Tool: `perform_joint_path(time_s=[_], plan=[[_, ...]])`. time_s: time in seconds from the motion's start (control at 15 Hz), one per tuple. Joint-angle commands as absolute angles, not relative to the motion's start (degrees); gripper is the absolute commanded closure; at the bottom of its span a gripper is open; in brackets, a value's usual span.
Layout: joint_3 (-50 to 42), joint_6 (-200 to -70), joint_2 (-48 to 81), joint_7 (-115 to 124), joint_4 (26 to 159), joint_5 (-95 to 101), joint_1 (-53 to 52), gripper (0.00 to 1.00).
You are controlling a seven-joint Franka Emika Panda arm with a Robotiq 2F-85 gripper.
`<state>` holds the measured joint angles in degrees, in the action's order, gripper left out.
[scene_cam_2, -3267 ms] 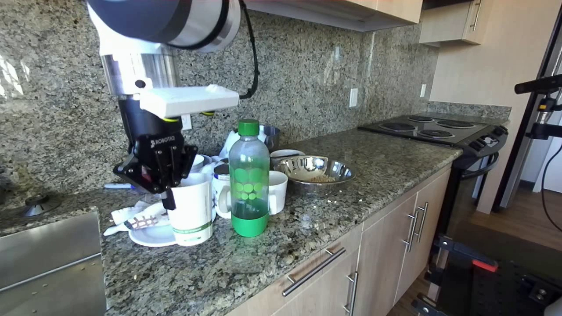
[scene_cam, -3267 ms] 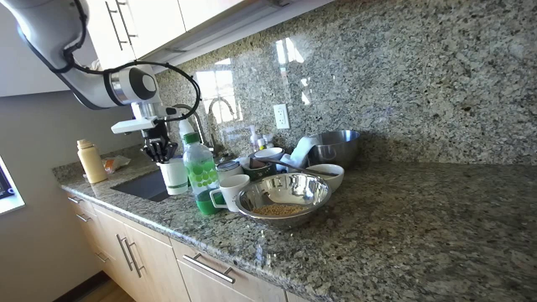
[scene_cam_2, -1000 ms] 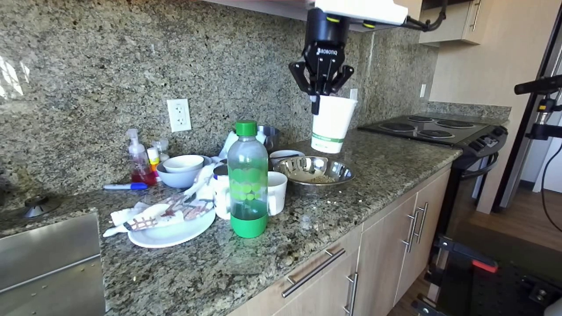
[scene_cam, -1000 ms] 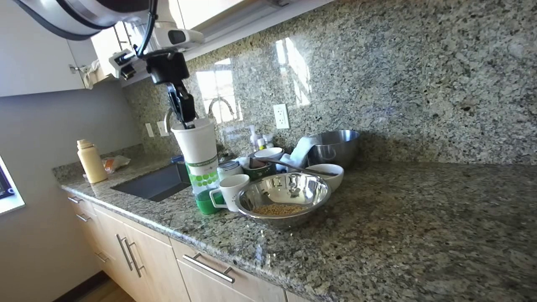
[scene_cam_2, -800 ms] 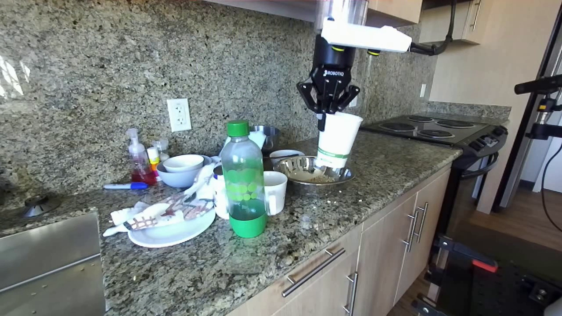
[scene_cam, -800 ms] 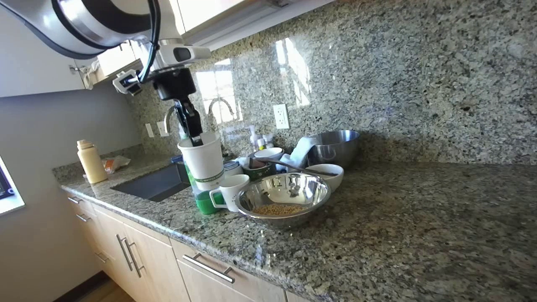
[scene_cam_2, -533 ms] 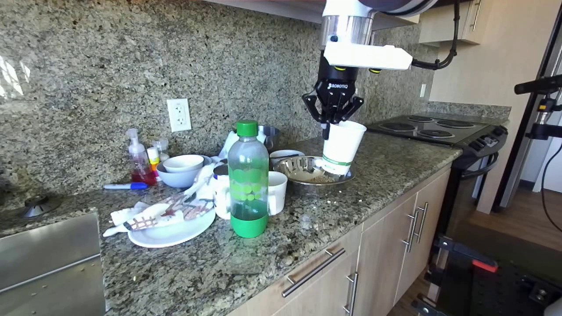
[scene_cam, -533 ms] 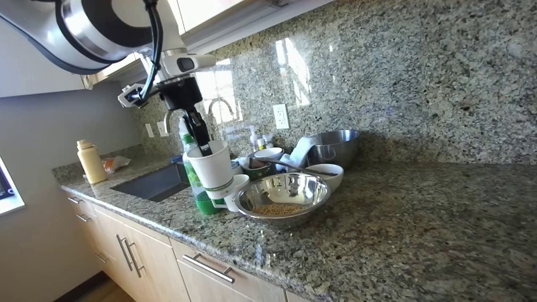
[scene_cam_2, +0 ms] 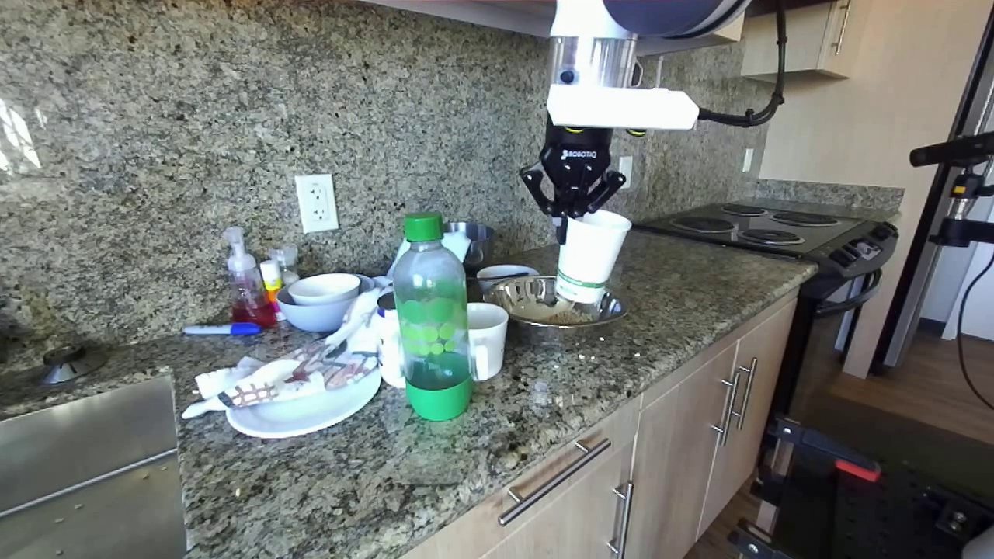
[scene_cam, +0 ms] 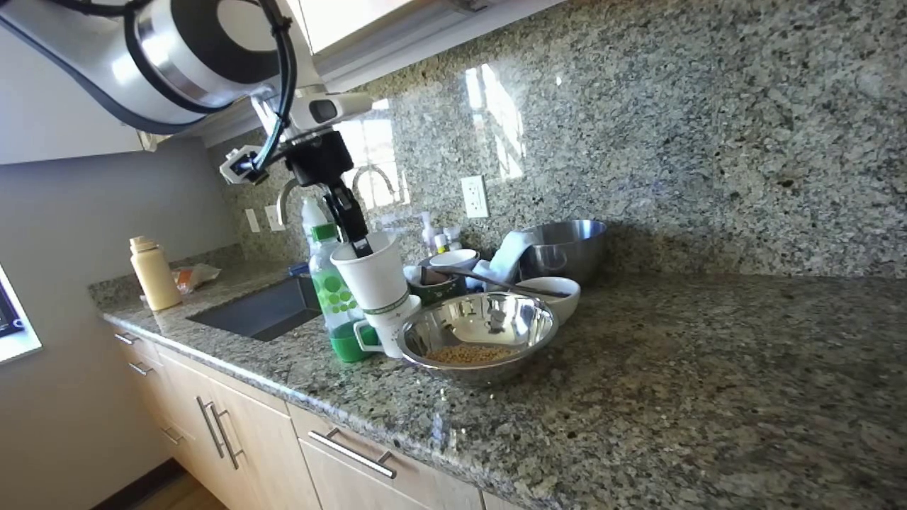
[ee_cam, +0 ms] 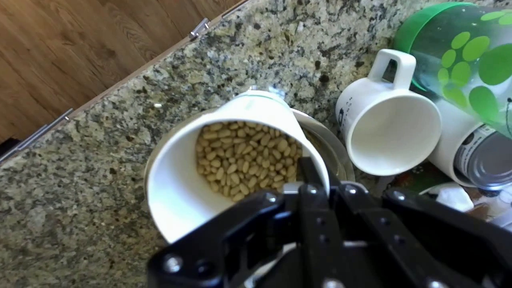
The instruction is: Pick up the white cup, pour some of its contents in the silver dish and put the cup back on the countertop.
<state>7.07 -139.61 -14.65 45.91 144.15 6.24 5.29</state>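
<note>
My gripper (scene_cam: 362, 248) is shut on the rim of the white cup (scene_cam: 372, 276), one finger inside and one outside. The cup hangs in the air, tilted slightly. It also shows in an exterior view (scene_cam_2: 590, 260) below the gripper (scene_cam_2: 564, 228). In the wrist view the cup (ee_cam: 176, 188) holds many tan kernels, and the jaws (ee_cam: 322, 172) pinch its wall. The silver dish (scene_cam: 464, 319) stands on the granite countertop (scene_cam: 673, 397) with tan kernels in its bottom. In the wrist view the dish (ee_cam: 330, 140) is mostly hidden behind the cup.
A white mug (scene_cam: 394, 326) stands right beside the dish, with a green bottle (scene_cam_2: 435, 341) next to it. A white bowl (scene_cam: 560, 304) with a spoon and a large metal bowl (scene_cam: 567, 255) are behind. A plate (scene_cam_2: 303, 411) with a cloth lies near the sink (scene_cam: 255, 312).
The held cup was lifted past the bottle from the sink side and carried toward the dish. It then came lower. In the last half second it shifted slightly and remains in the gripper.
</note>
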Motion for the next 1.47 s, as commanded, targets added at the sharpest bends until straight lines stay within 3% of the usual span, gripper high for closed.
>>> perform_joint_path(time_s=[0.0,1.4], plan=[[7.6,-139.2,-12.7,45.6,139.1,5.3,3.0,0.99],[8.4,-137.9,-13.1,47.8,136.9,6.0,0.2,0.97]])
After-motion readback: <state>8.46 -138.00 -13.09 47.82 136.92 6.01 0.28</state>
